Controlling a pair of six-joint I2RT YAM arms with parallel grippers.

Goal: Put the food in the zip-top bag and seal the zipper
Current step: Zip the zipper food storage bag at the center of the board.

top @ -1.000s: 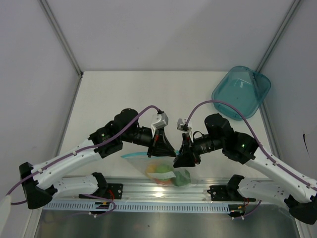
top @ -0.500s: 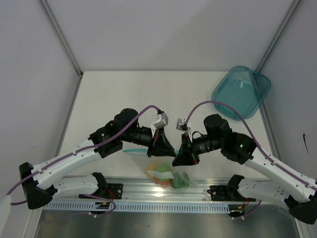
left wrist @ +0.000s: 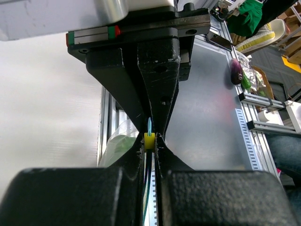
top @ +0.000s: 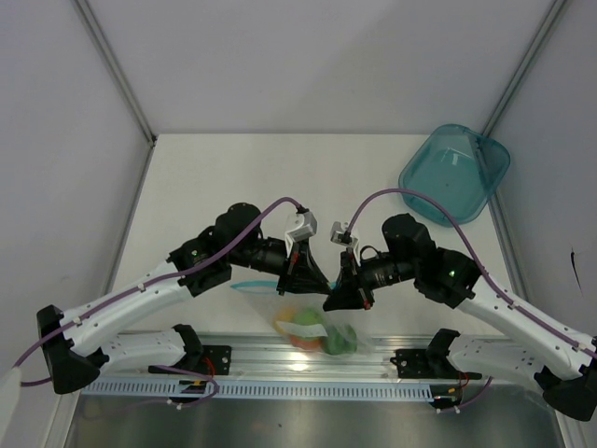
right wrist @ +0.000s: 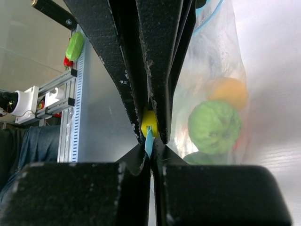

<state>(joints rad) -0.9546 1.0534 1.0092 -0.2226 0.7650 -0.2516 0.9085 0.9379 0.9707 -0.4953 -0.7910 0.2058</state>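
The left gripper point(left wrist: 149, 139) is squeezed tight on the blue zipper point(left wrist: 149, 125) of the zip-top bag point(top: 322, 327). The right gripper point(right wrist: 149, 136) pinches the zipper too, right beside it. The bag hangs under them at the near edge of the worktop point(top: 233, 177). The food point(right wrist: 215, 126) is inside.

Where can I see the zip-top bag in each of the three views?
Top external: the zip-top bag is low centre.
Left wrist: lower left of centre, partly hidden.
Right wrist: right half.
Shared landmark: the blue-teal zipper, a thin strip near the centre of both wrist views.
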